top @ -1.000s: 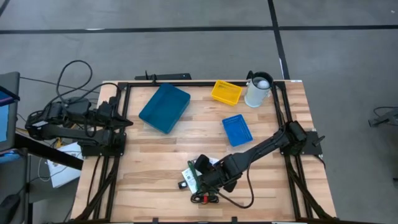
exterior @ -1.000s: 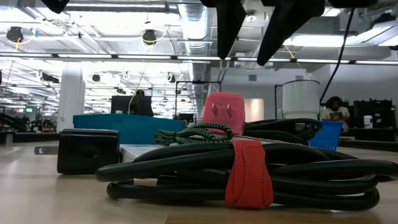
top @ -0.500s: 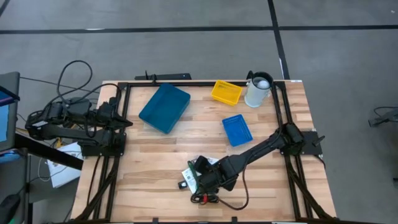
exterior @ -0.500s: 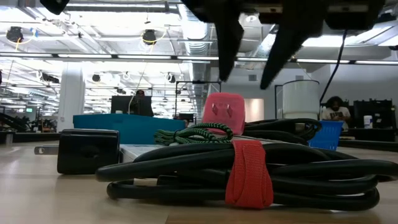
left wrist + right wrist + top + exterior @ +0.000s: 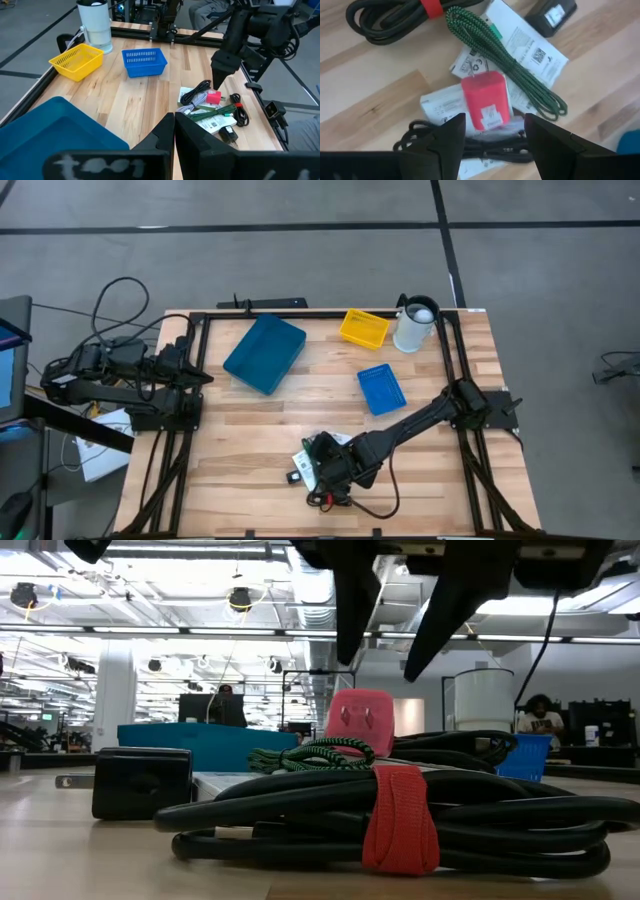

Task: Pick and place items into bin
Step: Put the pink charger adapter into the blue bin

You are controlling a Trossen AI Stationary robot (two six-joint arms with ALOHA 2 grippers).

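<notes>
The items lie in a pile (image 5: 318,472) near the table's near edge. It holds a red-pink block (image 5: 485,100), a green braided cord (image 5: 507,62), white printed cards (image 5: 537,55), a black adapter (image 5: 551,14) and a black cord bundle with a red strap (image 5: 400,815). My right gripper (image 5: 492,122) hangs open just above the pile, its fingers spread to either side of the red-pink block (image 5: 360,720) and touching nothing. My left gripper (image 5: 174,131) waits shut at the table's left edge (image 5: 205,377).
A teal bin (image 5: 264,352) sits at the far left of the table. A yellow basket (image 5: 364,328) and a white cylinder (image 5: 415,325) stand at the far right, with a blue basket (image 5: 381,389) in front of them. Bare wood lies between the pile and the bins.
My right gripper has come down a little over the pile, then shifted slightly toward the table's left, staying open. The items have not moved.
</notes>
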